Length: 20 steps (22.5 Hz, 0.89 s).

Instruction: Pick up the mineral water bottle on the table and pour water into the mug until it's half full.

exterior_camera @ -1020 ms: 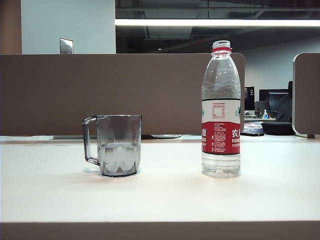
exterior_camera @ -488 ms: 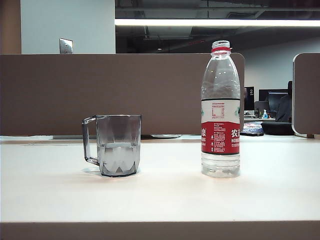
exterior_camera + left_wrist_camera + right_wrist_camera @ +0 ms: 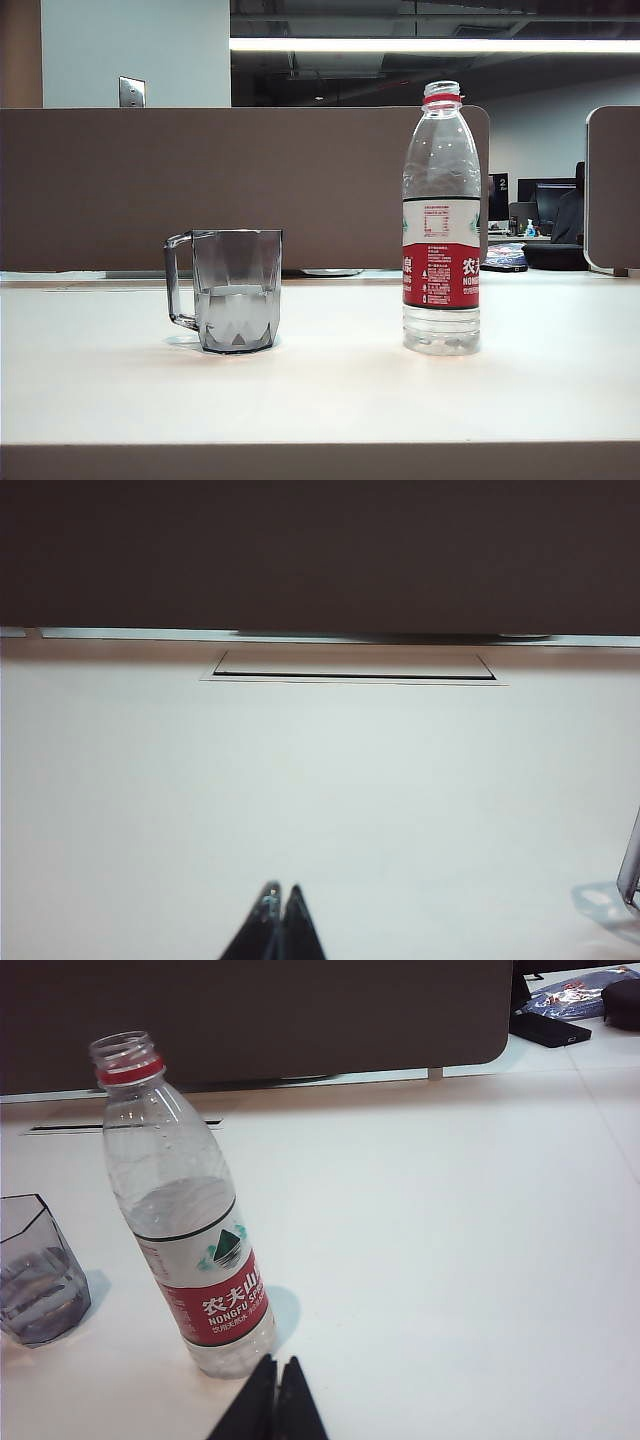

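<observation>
Since the mineral water bottle (image 3: 185, 1225) stands uncapped on the desk (image 3: 330, 390) right of the half-filled mug (image 3: 235, 290), my right tool (image 3: 275, 1362), empty and closed, and closed left tool (image 3: 280, 890) should retreat gently.

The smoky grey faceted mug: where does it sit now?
In the exterior view the smoky grey faceted mug stands upright left of centre on the white table, apart from the clear plastic water bottle to its right.

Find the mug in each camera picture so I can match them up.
Exterior view: the mug stands left of centre on the table.
Left wrist view: only its handle shows at the edge.
Right wrist view: mug beside the mineral water bottle.
Shared landmark: the table.
</observation>
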Available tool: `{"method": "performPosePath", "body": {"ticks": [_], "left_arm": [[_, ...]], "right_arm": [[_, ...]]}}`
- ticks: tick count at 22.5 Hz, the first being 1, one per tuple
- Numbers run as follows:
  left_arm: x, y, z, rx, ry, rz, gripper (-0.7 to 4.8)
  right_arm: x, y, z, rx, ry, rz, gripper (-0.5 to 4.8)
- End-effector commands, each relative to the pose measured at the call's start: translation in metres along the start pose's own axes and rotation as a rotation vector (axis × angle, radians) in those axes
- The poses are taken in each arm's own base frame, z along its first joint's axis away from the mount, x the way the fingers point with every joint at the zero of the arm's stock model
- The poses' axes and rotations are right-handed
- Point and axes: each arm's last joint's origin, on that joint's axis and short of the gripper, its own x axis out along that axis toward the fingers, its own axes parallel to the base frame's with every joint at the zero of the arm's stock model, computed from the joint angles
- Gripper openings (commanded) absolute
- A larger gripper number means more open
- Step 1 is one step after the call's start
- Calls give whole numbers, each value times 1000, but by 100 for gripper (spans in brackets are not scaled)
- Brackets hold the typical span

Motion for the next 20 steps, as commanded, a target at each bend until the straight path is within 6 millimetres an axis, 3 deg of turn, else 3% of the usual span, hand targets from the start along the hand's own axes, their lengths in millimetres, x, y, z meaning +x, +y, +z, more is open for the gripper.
{"method": "performPosePath", "body": {"ticks": [1,10,14,20], "left_arm": [[0,0,2,0,-16,-3,-5],[0,0,2,0,-16,-3,-5],[0,0,2,0,-15,-3,-5],[0,0,2,0,-16,-3,-5]], "right_arm": [[-1,-1,5,-51,-32,-25,19],[16,-15,-15,-45,-129,-119,19],[23,-27,-31,-42,-124,-141,19],[25,-33,-40,-35,-107,-197,19]]}}
